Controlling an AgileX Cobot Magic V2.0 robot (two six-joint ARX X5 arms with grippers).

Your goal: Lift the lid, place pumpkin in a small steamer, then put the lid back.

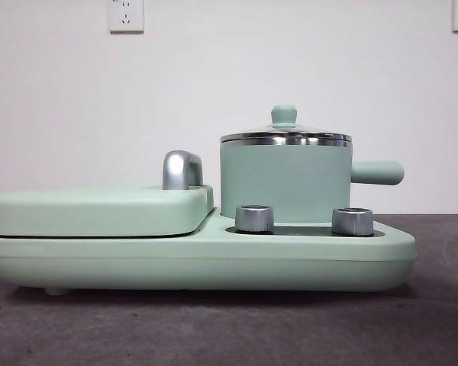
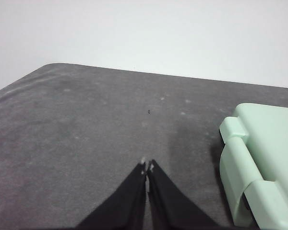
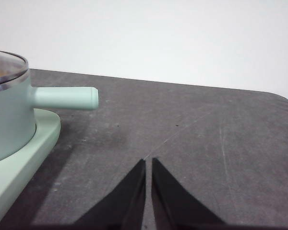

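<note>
1. Lid [image 1: 285, 134]: glass, steel rim, mint-green knob on top; seated on the small steamer [image 1: 284, 181], closing it.
2. Left gripper [image 2: 147, 167]: jaws together, tips nearly touching, nothing between them. It hangs over bare gray bench [image 2: 86, 134], with the hinged end of the flat mint-green cover [image 2: 259, 158] off to one side, apart from it.
3. Right gripper [image 3: 148, 162]: jaws drawn together with only a thin slit between, holding nothing. It is over open bench, well apart from the steamer's stubby side handle [image 3: 67, 97], which points toward it.
4. Small steamer: upright on the right half of the wide mint-green base [image 1: 198, 259], behind two silver knobs [image 1: 254, 218].
5. Flat cover with chrome handle [image 1: 181, 169] lies closed on the base's left half.
6. Pumpkin: a bit of orange-brown shows through the steamer's glass lid.
7. Front view shows neither arm.
</note>
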